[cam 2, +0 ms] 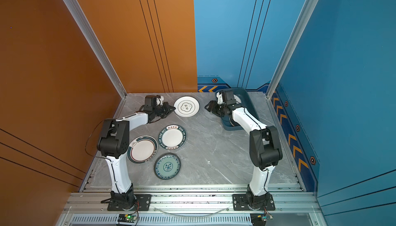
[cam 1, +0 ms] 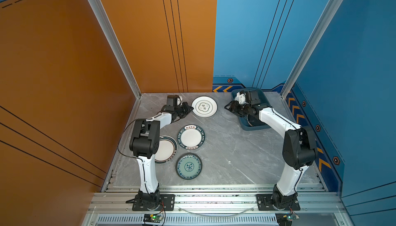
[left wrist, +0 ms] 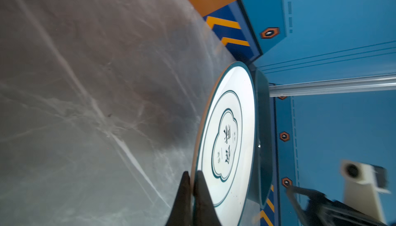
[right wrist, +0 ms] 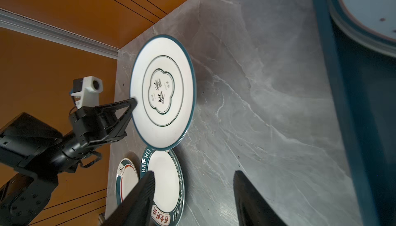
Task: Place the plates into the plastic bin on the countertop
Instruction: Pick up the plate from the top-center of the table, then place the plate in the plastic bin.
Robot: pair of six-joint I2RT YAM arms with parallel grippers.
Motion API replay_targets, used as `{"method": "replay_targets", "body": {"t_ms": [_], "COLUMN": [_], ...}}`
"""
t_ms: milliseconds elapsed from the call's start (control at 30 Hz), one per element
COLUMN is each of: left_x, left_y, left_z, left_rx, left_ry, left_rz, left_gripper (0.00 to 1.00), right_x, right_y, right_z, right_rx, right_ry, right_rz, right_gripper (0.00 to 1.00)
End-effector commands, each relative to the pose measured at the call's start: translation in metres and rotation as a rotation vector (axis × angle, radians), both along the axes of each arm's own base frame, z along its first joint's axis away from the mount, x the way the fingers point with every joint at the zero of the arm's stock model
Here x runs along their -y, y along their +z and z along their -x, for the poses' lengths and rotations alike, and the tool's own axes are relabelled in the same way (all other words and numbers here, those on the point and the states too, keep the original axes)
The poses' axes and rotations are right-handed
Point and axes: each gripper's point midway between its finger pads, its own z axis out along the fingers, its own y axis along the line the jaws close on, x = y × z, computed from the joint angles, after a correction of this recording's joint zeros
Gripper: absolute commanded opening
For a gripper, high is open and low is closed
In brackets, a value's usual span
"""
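Observation:
A white plate with a thin dark-green rim (cam 1: 204,106) (cam 2: 186,106) (left wrist: 227,141) (right wrist: 162,90) is at the back of the countertop (cam 1: 225,145). My left gripper (cam 1: 191,108) (cam 2: 173,108) (left wrist: 192,173) is shut on its left rim, and the shadow beneath suggests the plate is a little off the surface. The plastic bin (cam 1: 254,128) (cam 2: 232,128) (right wrist: 334,85) stands at the back right and holds plates, one white with a dark rim (right wrist: 364,4). My right gripper (cam 1: 227,107) (cam 2: 207,107) (right wrist: 194,173) hangs open and empty just left of the bin.
Three more plates lie on the left half of the countertop: a lettered green-rimmed one (cam 1: 191,137) (cam 2: 172,137) (right wrist: 165,182), a green-banded one partly under the left arm (cam 1: 166,150) (cam 2: 142,149), and a teal floral one (cam 1: 189,166) (cam 2: 167,166). Walls close the back and sides.

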Motion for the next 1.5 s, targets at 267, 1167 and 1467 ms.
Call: {"method": "replay_targets", "body": {"t_ms": [267,1167,1467], "left_x": [0.022,0.067,0.074], "left_y": [0.057,0.089,0.095], "left_z": [0.029,0.05,0.055], "left_rx": [0.125,0.165,0.178], "left_ry": [-0.088,-0.181,-0.194], "left_rz": [0.071,0.12,0.124], "left_gripper": [0.0,0.0,0.0], "right_x": [-0.022,-0.077,-0.077], "right_y": [0.01,0.013,0.012], "right_z": [-0.011,-0.029,-0.029], "right_rx": [0.037,0.043,0.037], "right_ry": [0.016,0.131,0.129], "right_rz": [-0.165,-0.32,-0.333], "right_gripper": [0.62,0.49,0.11]}}
